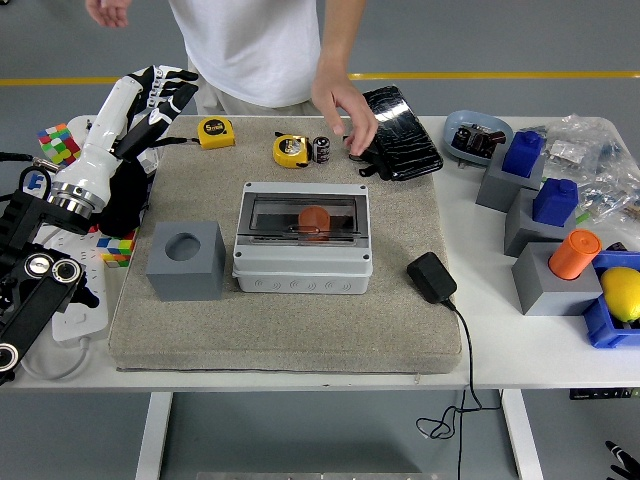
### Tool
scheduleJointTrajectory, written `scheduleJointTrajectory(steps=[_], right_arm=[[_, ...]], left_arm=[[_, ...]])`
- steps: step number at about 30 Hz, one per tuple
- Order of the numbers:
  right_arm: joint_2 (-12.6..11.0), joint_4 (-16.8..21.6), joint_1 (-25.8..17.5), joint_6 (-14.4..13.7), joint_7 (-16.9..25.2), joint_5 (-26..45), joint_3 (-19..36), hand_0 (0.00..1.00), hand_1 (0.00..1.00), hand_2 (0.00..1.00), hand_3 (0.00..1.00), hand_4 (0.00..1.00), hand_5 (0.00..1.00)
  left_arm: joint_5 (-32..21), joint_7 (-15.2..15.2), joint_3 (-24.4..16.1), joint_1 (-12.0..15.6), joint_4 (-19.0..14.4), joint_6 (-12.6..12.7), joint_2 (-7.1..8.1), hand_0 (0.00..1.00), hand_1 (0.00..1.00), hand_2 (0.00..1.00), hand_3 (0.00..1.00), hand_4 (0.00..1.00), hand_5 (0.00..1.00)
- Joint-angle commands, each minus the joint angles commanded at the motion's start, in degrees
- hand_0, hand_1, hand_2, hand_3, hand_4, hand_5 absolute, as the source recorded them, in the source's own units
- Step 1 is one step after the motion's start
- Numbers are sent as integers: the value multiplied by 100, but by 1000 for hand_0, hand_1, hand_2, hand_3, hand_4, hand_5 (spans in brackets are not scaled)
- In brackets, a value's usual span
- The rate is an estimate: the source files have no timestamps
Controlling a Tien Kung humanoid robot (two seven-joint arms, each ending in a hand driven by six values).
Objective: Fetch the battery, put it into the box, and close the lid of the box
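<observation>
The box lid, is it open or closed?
Closed: the clear lid lies flat on the grey box, an orange thing visible beneath.

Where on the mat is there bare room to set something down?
The widest free patch is the mat's front strip, between the grey box and the near edge. Another lies right of the box, above the black adapter. A narrow gap separates the box and the grey holder block. The back edge is crowded: tape measures, a black case, the person's hand.
</observation>
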Motion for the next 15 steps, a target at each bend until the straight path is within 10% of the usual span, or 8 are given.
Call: scheduleJointTrajectory(steps=[15], right_arm=[[-85, -3, 60, 13, -27, 5, -27, 660, 667, 659, 554, 963, 453]], left_arm=[[84, 21, -551, 226, -32, -71, -55, 527, 683, 691, 707, 998, 998]])
